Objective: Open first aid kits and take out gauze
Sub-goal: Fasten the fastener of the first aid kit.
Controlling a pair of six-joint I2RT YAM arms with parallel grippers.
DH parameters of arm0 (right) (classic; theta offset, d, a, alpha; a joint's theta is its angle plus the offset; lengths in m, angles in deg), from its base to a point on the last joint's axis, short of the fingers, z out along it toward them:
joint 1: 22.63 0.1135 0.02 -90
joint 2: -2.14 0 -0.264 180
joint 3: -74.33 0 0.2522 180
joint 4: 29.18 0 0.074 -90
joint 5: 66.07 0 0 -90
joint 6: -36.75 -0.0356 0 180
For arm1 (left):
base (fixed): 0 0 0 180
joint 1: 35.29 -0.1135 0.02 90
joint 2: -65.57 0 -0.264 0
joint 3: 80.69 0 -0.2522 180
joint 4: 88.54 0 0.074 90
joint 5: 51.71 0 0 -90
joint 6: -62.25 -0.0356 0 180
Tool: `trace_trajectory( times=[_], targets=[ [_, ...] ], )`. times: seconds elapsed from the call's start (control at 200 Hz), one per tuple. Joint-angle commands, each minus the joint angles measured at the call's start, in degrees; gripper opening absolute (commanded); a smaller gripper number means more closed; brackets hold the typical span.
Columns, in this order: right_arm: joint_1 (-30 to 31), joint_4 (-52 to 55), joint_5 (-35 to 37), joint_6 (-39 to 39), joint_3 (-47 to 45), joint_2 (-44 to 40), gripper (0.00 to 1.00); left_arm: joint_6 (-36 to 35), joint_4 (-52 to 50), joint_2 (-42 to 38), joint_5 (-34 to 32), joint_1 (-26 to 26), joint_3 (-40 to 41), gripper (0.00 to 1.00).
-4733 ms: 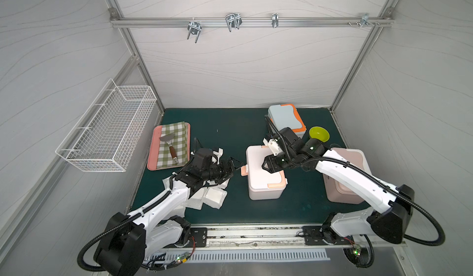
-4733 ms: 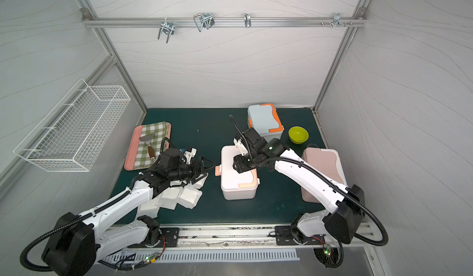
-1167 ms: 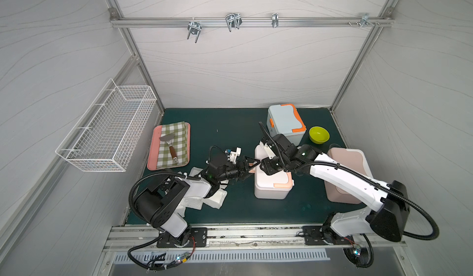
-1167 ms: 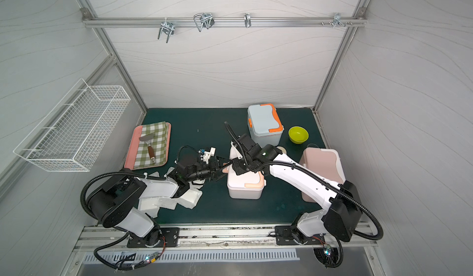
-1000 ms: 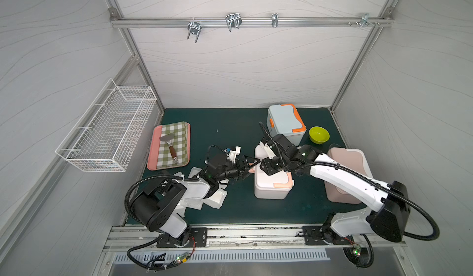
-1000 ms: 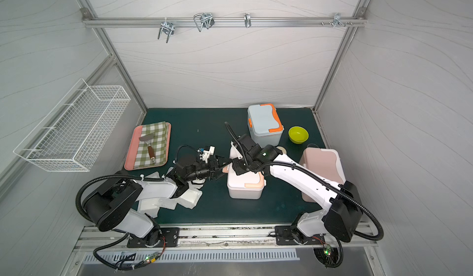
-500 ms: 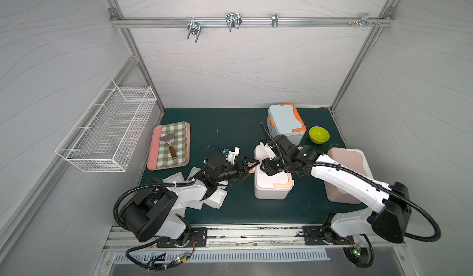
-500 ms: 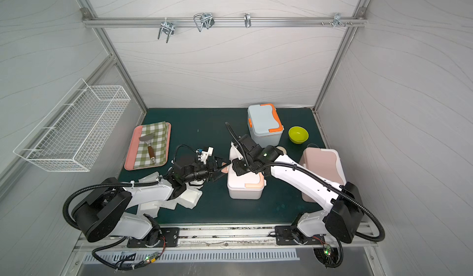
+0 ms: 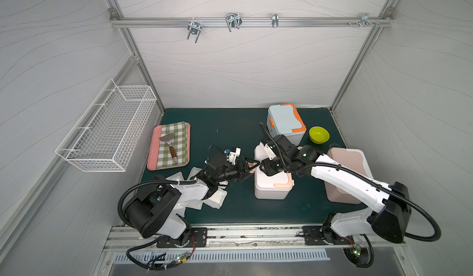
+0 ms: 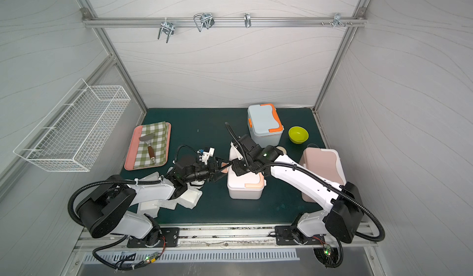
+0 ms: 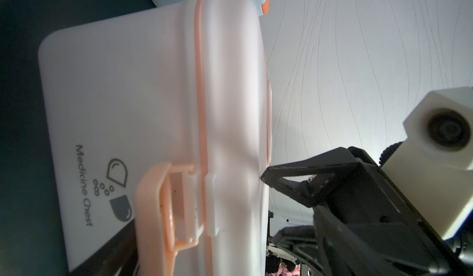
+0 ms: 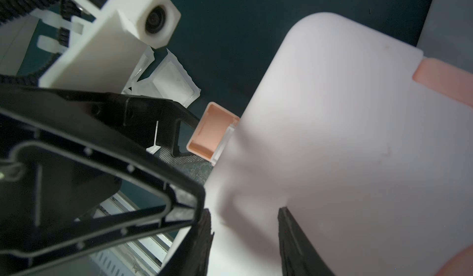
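Observation:
The white first aid kit with peach trim [image 9: 272,185] stands mid-table with its lid down. Its left side latch [image 12: 210,131] is flipped outward. My left gripper [image 9: 254,169] is open at that side, one finger on the lid's edge, the other by the latch [image 11: 158,205]. My right gripper [image 12: 245,215] rests on the lid top, jaws apart with only flat lid between them. The light blue kit [image 9: 285,123] and the pale pink kit [image 9: 348,174] are closed. Several wrapped gauze pads [image 9: 216,198] lie under my left arm.
A pink tray [image 9: 152,146] with checked cloth and a spatula sits at the left. A green bowl [image 9: 319,134] stands beside the blue kit. A wire basket [image 9: 107,134] hangs on the left wall.
Since the earliest frames my left gripper left the gauze pile and came to the white kit's left side, and the kit sits further right. Over the last second only my left elbow shifted.

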Motion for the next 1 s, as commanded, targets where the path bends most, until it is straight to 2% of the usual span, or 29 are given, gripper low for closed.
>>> trace_trajectory(
  times=[0.0, 0.44, 0.65, 0.825, 0.996],
  targets=[
    [0.14, 8.69, -0.67, -0.41, -1.57, 0.91, 0.45, 1.78, 5.71, 0.09, 1.74, 0.14, -2.04, 0.96],
    [-0.31, 9.32, -1.43, 0.05, 0.37, -0.14, 0.45, -2.78, -7.77, -10.23, -1.1, -0.53, -0.96, 0.97],
    [-2.02, 11.36, -2.46, -0.01, 2.18, -4.36, 0.5, -6.86, -24.81, -15.5, -4.05, -2.13, -1.51, 0.97],
    [-8.05, 11.01, -6.44, -0.72, 0.3, -11.63, 0.63, -11.74, -38.66, -20.31, -5.88, -2.39, -3.85, 0.97],
    [-17.26, 8.48, -12.59, -1.12, -4.53, -17.03, 0.64, -16.66, -47.17, -21.48, -5.46, -2.34, -8.8, 0.95]
  ],
)
